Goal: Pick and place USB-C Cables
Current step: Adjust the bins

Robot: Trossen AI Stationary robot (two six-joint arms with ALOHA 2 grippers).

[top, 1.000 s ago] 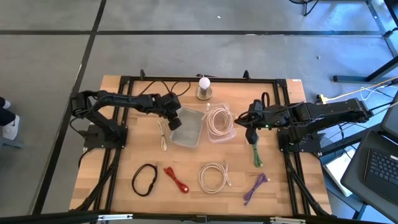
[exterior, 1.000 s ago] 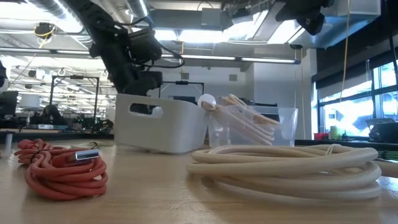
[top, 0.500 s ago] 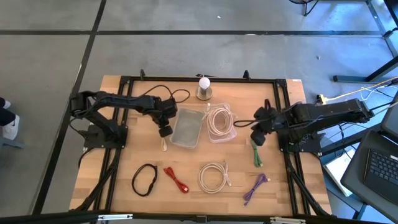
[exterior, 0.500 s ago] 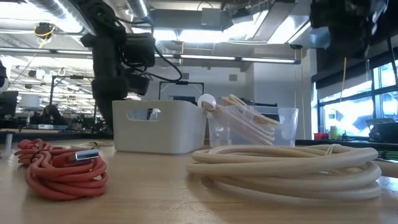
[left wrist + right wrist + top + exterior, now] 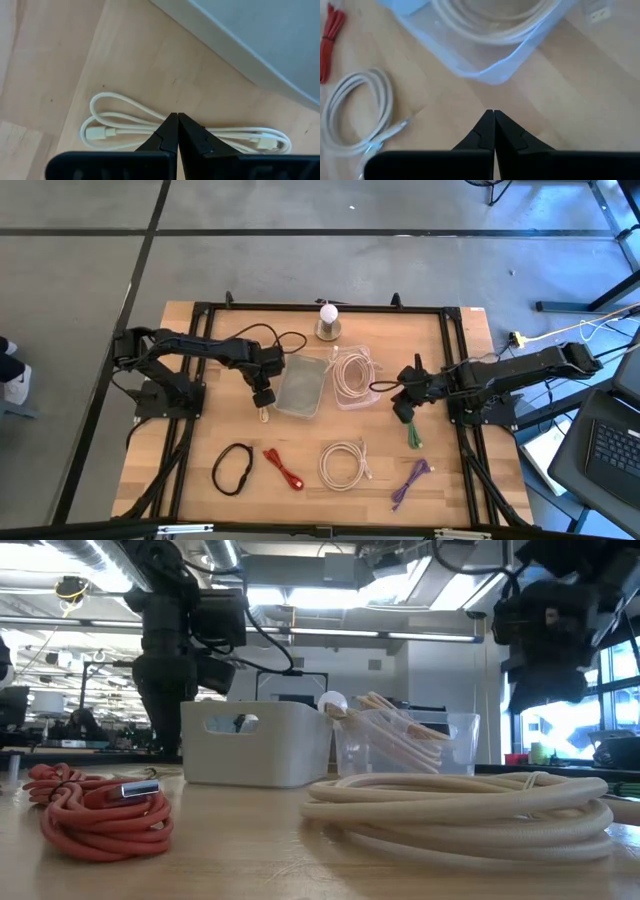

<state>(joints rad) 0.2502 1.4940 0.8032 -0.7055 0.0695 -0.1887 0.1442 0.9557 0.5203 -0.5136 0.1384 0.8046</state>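
In the high view my left gripper (image 5: 263,395) is shut beside the white bin's left wall, right over a thin white cable (image 5: 263,408) that lies flat on the table. In its wrist view the shut tips (image 5: 176,120) stand over the middle of that folded cable (image 5: 120,125); whether they touch it I cannot tell. My right gripper (image 5: 403,408) is shut well above the table, near the far end of the green bundle (image 5: 413,432); the right wrist view (image 5: 493,117) does not show the bundle. A cream coil (image 5: 352,373) lies in the clear container (image 5: 372,392).
Along the near side lie a black loop (image 5: 232,468), a red bundle (image 5: 284,468), a cream coil (image 5: 343,463) and a purple bundle (image 5: 410,483). The white bin (image 5: 300,387) sits left of the clear container. A white ball on a metal base (image 5: 328,320) stands at the far edge.
My left gripper has left the white bin, moving toward the table's left and near edges and down to the thin white cable. The bin, tilted in the low view a second ago, now sits level. My right gripper has come down toward the near edge, near the green bundle.
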